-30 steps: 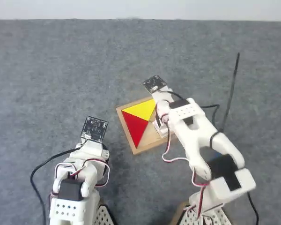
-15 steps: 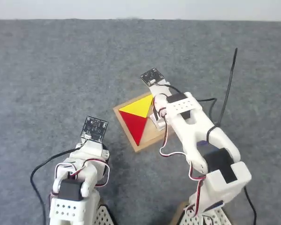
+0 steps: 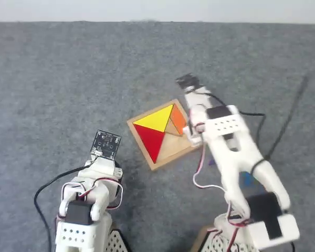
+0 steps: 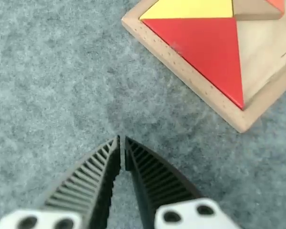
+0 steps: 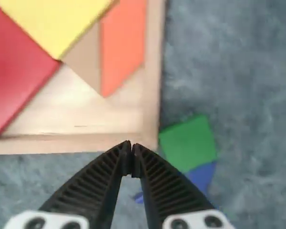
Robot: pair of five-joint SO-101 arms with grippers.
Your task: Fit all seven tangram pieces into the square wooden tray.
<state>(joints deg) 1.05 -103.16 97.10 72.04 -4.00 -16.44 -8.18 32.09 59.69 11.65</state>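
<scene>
Grey carpet [image 3: 68, 79] | tray [image 3: 153, 167] mid-frame in the high view, part-filled | green piece [image 5: 187, 141] just outside its rim, right beside the right gripper [image 5: 131, 160], tips together, empty | left gripper [image 4: 122, 143] tips together, farther off

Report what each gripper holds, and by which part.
Nothing is held. The left gripper is shut empty over the grey mat; the right gripper is shut empty at the rim of the tray.
</scene>
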